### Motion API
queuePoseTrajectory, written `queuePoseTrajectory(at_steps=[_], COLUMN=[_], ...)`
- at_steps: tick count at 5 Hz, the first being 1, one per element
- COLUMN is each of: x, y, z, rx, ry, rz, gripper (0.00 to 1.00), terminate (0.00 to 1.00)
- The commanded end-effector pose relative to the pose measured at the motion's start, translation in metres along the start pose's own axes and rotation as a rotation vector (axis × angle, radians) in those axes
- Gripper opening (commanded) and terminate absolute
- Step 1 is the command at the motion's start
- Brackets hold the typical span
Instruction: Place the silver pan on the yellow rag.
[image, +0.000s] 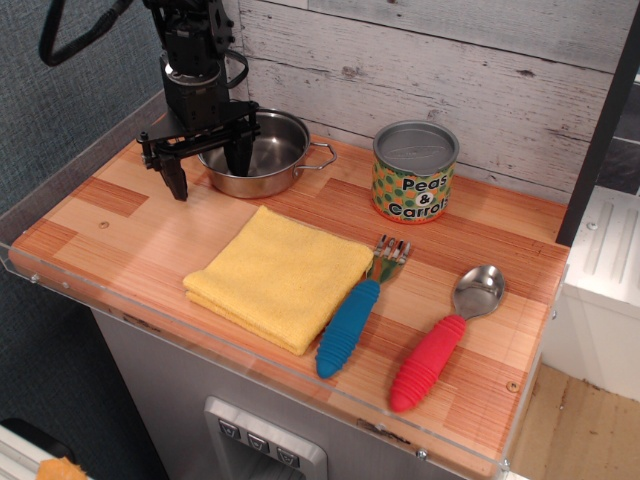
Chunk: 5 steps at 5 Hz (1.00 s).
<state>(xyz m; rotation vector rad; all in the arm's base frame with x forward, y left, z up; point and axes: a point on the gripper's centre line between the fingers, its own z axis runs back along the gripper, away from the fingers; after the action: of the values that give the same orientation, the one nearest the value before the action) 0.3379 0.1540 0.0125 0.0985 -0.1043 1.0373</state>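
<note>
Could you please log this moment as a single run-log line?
phase: reaching | gripper: open, straddling left rim of silver pan | pan: on counter | yellow rag: bare

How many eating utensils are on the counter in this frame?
2. A blue-handled fork lies just right of the yellow rag, its tines toward the can. A red-handled spoon lies further right, nearer the counter's right end. None appears hidden.

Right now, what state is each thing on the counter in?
hand: open, fingers straddling the pan's left rim, one inside, one outside
silver pan: upright, empty, on the counter, not lifted
yellow rag: folded flat, nothing on it
Peas & Carrots can: upright, closed top
blue-handled fork: lying flat beside the rag
red-handled spoon: lying flat, bowl up
</note>
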Motion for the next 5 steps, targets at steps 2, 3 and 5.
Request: queuePoseTrajectory(at_steps=[2,3,5], x=[0.003,0.004,0.004], y=[0.003,0.008,0.02], z=[0.018,0.03,0.053], rx=[-0.07,-0.124,-0.23], ry=[-0.041,-0.04,-0.063], rz=[-0.1,-0.11,-0.128], gripper=[0.0,0.0,0.0], terminate=[0.0,0.0,0.0])
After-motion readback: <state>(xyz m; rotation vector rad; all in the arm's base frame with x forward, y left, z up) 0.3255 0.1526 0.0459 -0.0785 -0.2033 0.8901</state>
